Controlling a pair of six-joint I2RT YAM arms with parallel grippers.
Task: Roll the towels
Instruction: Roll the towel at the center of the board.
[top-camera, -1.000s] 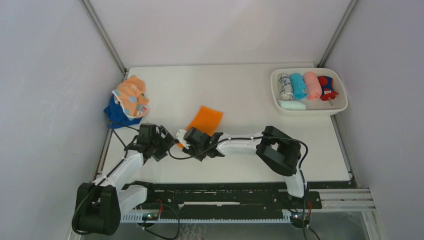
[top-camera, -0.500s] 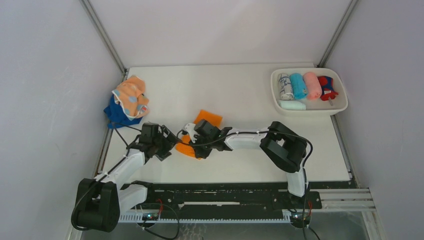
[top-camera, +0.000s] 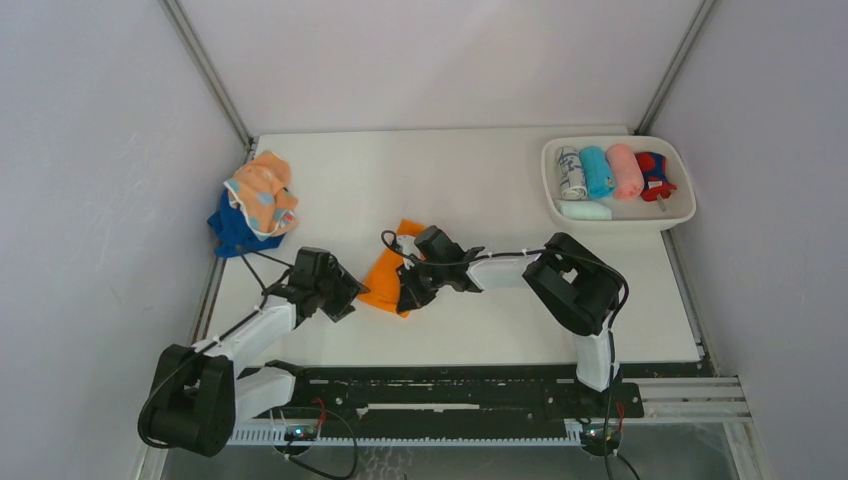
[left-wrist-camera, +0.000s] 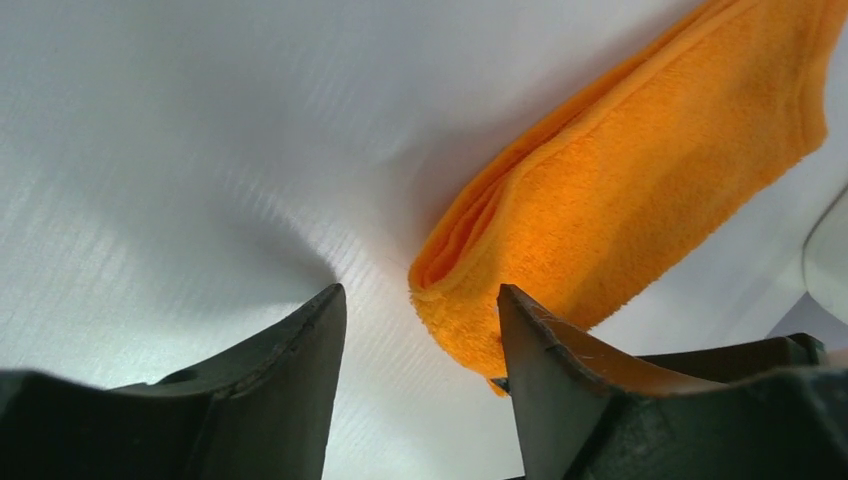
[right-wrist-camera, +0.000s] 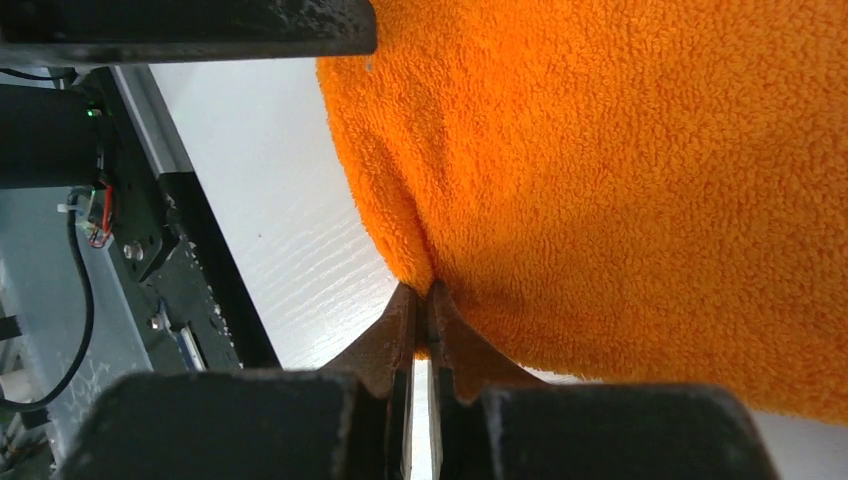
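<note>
While the rolling is only partly done, the items stand thus, nearest first.

Left gripper (left-wrist-camera: 420, 310): low on the tabletop (top-camera: 470, 330), jaws apart, straddling the folded near corner of the orange towel (left-wrist-camera: 620, 170). It is not closed on it.

Right gripper (right-wrist-camera: 422, 300): pinched tight on an edge of the same towel, which bunches up at that side.

Orange towel: near the middle of the tabletop, between the two grippers. It is folded loosely over on itself, and no tight roll is formed. Judged in hand, at an early stage.

Peach spotted towel (top-camera: 262, 195): far left corner, crumpled, lying on top of a dark blue towel (top-camera: 232, 235). Both are unrolled and left to do.

White tray (top-camera: 620, 226): far right corner. It holds a pale patterned roll (top-camera: 571, 172), a turquoise roll (top-camera: 598, 172) and a pink roll (top-camera: 626, 170) side by side, with a pale mint roll (top-camera: 585, 210) lying across the front. These four count as done. A red-and-blue item (top-camera: 653, 175) sits beside the pink roll, too small to identify.
</note>
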